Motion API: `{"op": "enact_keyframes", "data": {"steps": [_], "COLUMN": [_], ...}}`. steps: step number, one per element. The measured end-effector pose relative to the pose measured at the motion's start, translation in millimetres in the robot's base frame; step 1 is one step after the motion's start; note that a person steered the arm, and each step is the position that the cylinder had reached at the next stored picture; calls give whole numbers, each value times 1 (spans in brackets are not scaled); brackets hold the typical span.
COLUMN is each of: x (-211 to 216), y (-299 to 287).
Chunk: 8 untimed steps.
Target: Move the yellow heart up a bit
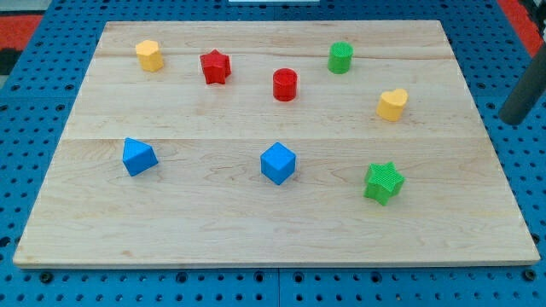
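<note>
The yellow heart (392,104) lies on the right side of the wooden board (256,222), in its upper half. My tip (513,120) is the lower end of a dark rod at the view's right edge. It stands off the board over the blue pegboard, well to the right of the yellow heart and slightly below it. It touches no block.
A green cylinder (340,57) lies up-left of the heart and a red cylinder (285,84) to its left. A green star (383,182) lies below the heart. A red star (215,66), a yellow hexagon (149,55) and two blue blocks (138,157) (278,163) lie further left.
</note>
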<state>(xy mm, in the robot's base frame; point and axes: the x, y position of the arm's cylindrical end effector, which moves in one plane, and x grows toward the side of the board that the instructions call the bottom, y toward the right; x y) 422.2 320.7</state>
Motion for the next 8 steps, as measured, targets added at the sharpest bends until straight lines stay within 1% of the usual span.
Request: {"op": "enact_keyframes", "data": {"steps": [1,2,5,6,7,8], "x": [12,12,13,-8,-29,-29], "y": [0,-22,-122,-118,-156,-157]}}
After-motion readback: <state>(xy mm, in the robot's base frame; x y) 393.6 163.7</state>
